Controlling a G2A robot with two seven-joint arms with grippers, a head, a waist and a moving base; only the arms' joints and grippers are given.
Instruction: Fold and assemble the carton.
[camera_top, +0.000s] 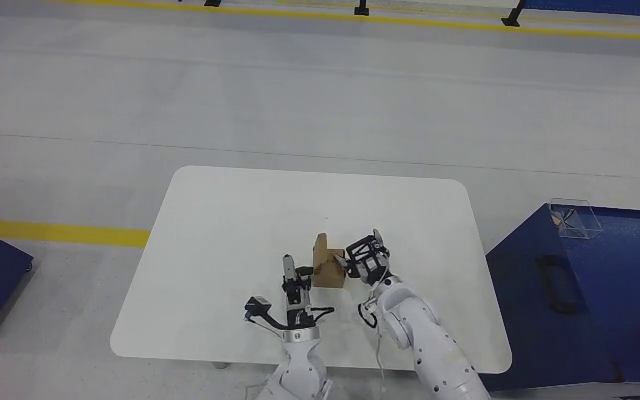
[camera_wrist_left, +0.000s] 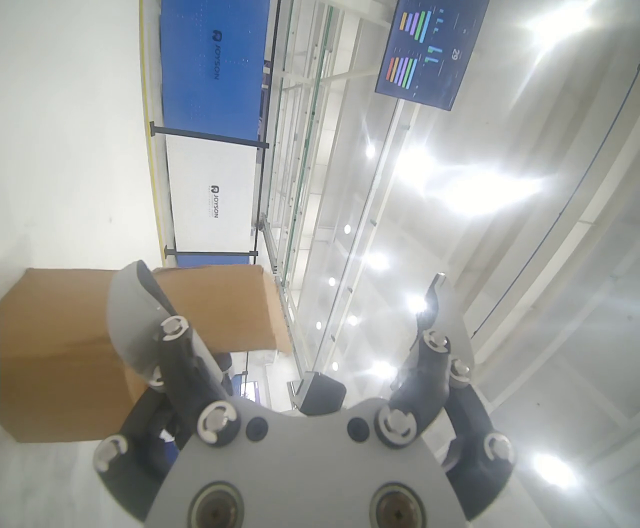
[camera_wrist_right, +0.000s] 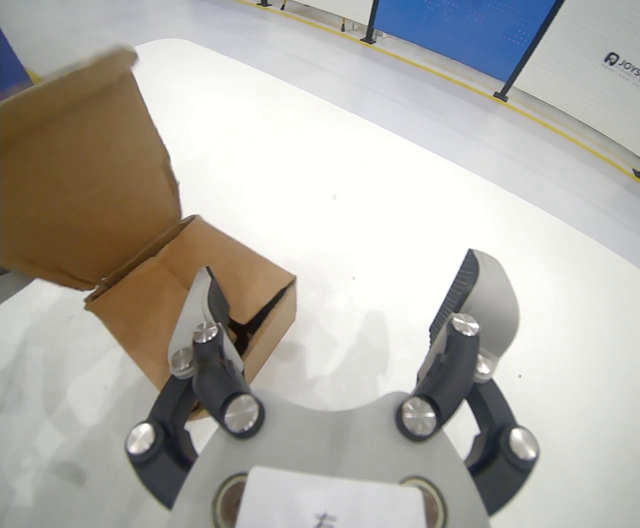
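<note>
1. The carton (camera_top: 328, 268) is a little brown cardboard box sitting on the white desk (camera_top: 230, 220). It's toward the robot's edge, about mid-width, between the two arms.
2. From the right wrist view, the carton (camera_wrist_right: 145, 305) is open on top, with its lid flap standing up and tilted back. You can see down into the dark inside.
3. The right jaws are spread wide with nothing pinched. One finger (camera_wrist_right: 202, 300) sits over the carton's open mouth, though I can't tell if it actually touches the cardboard. The other finger (camera_wrist_right: 492, 295) is out over bare desk (camera_wrist_right: 350, 175).
4. The left jaws are spread wide too, and they aren't holding anything either. They sit just beside the carton, on the opposite side from the right arm.
5. In the left wrist view, one finger (camera_wrist_left: 130, 310) overlaps the carton's plain side wall (camera_wrist_left: 60, 360). Whether it's touching or just close is honestly not clear from here.
</note>
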